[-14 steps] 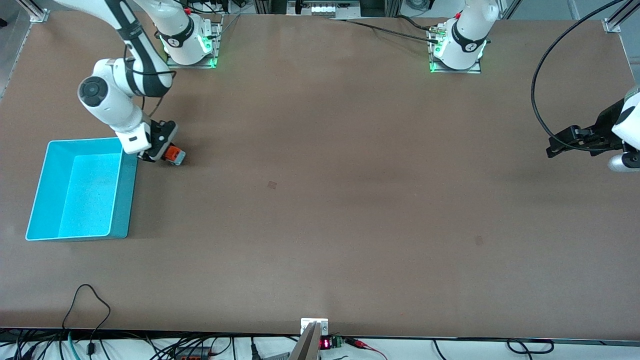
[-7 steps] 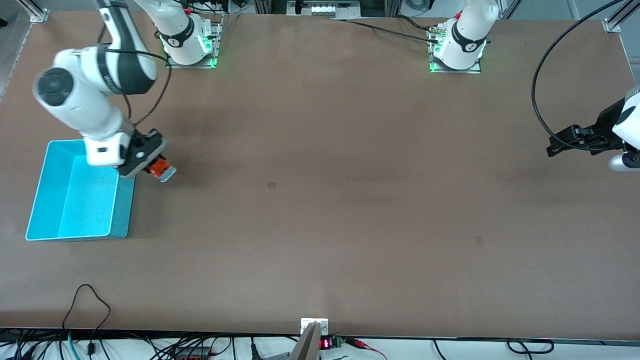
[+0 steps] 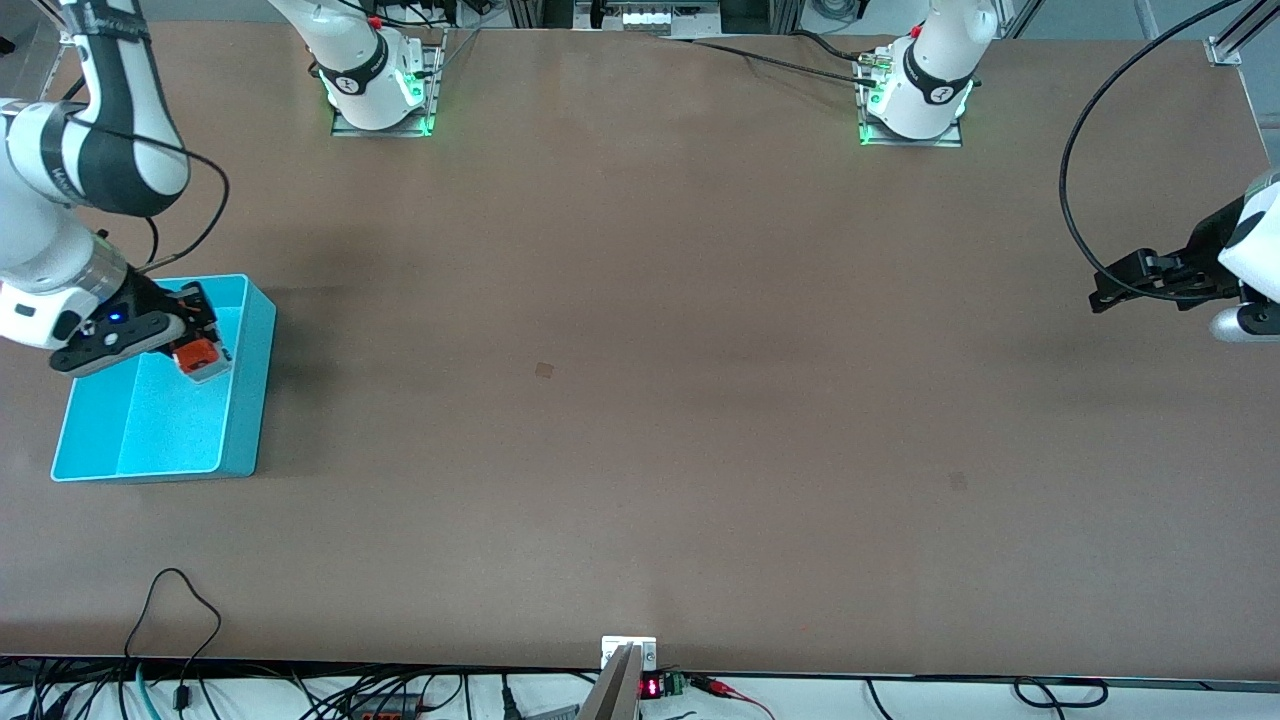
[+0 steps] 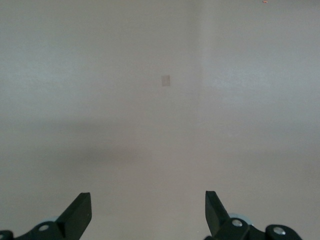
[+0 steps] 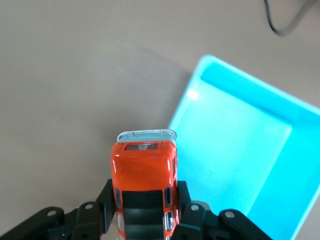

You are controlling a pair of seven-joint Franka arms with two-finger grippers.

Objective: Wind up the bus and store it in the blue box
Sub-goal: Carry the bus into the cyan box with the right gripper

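Though partly hidden, bus over blue box

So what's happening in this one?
The right gripper is shut on the bus, an orange toy, and holds it in the air over the blue box at the right arm's end of the table. The bus is not yet released and nothing shows in the box. The left gripper waits open over bare table at the left arm's end.

Orange bus held over open cyan blue box.
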